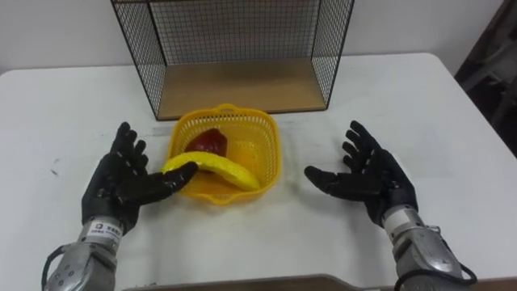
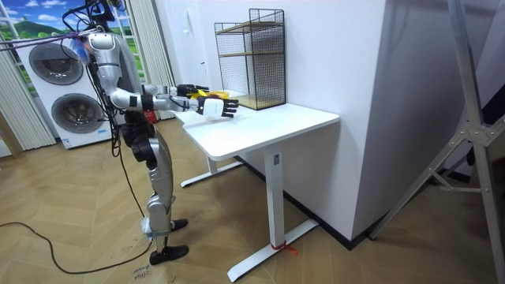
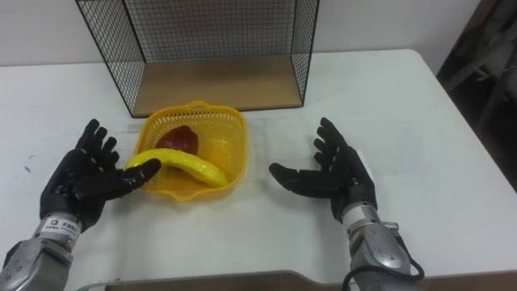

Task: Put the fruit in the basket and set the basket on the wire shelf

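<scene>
A yellow plastic basket stands on the white table in front of the wire shelf. In it lie a red fruit and a yellow banana that sticks out over the basket's left rim. My left hand is open at the basket's left side, its thumb touching the banana's end. My right hand is open, palm inward, a little to the right of the basket and apart from it. In the room view both hands reach over the table.
The wire shelf has a wooden floor and an open front facing me, just behind the basket. The white table stretches to both sides. In the room view I stand at the table's long side, washing machines behind me.
</scene>
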### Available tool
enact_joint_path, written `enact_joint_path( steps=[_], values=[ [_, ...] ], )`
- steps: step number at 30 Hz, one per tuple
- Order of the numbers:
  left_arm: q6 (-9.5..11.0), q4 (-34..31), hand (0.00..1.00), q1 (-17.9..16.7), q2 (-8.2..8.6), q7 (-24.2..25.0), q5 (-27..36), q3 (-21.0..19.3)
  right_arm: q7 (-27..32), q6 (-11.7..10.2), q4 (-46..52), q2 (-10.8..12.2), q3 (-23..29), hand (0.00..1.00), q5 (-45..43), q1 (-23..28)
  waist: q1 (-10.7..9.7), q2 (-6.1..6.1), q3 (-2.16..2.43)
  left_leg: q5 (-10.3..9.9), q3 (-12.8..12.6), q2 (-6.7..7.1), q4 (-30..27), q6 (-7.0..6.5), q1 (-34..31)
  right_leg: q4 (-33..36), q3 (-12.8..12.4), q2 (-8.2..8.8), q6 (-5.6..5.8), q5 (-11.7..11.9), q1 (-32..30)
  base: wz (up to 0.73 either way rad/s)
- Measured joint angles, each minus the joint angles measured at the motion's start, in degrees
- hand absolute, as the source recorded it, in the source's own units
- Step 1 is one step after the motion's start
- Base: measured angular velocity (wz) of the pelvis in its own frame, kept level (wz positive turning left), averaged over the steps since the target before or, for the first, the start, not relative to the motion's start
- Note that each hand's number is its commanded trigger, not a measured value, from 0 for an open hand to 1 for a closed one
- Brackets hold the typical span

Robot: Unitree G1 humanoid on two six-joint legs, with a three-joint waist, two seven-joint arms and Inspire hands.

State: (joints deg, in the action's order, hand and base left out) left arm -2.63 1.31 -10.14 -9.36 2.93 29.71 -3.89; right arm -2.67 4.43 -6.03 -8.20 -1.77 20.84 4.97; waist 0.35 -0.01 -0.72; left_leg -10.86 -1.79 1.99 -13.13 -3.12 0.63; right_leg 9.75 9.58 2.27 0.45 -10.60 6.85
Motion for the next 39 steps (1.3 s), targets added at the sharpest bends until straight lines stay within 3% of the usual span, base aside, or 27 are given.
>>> enact_joint_path(
  steps=[4, 8, 21, 30, 39],
  values=[
    [0.0, 1.0, 0.00, 0.6, 0.44, 0.2, 0.0, 0.3, 0.0, -0.8, 0.0, 0.0, -1.2, 0.00, -0.1, 0.0, 0.0, 0.01, 0.01, 0.0, -0.9, -0.25, 0.4, 0.03, 0.2, 0.0, 0.0, -0.05, 0.00, 0.0, -0.1, -0.04],
    [0.0, 2.0, 0.00, 0.8, 2.01, 0.3, 0.0, 0.4, -0.2, -0.8, 0.0, 0.1, -1.7, 0.00, 0.0, 0.0, 0.2, 0.01, 0.00, 0.0, -2.1, -0.38, 0.4, 0.04, 1.1, 0.0, -0.2, 0.05, 0.00, 0.0, 0.1, -0.04],
    [0.0, 3.3, 0.00, 1.7, 2.30, 1.6, 0.0, 0.8, -3.7, -0.8, -1.1, 1.1, -2.8, 0.00, 0.0, -1.3, 0.6, -0.30, -0.29, 0.0, -2.5, -0.40, 0.5, 0.00, 0.5, 0.0, 0.1, 0.16, 0.00, 0.0, 0.1, 0.00],
    [-0.1, 4.2, 0.00, 2.0, 3.89, 3.6, -0.1, 1.0, -6.4, -0.8, -2.0, 2.2, -3.8, 0.00, 0.1, -2.0, 1.5, -0.15, -0.20, 0.0, -2.6, -0.43, 0.3, -0.01, 0.0, 0.0, 0.1, 0.17, 0.02, 0.0, -0.4, 0.00],
    [-0.1, 4.4, 0.00, 2.2, 3.99, 3.9, 0.0, 1.4, -6.8, -0.8, -2.0, 2.2, -5.0, 0.00, 1.9, -2.1, 1.6, 0.12, -0.12, 0.0, -2.4, -0.37, 0.4, -0.01, -0.1, 0.0, 0.2, 0.17, 0.02, 0.0, -0.4, 0.00]
  ],
)
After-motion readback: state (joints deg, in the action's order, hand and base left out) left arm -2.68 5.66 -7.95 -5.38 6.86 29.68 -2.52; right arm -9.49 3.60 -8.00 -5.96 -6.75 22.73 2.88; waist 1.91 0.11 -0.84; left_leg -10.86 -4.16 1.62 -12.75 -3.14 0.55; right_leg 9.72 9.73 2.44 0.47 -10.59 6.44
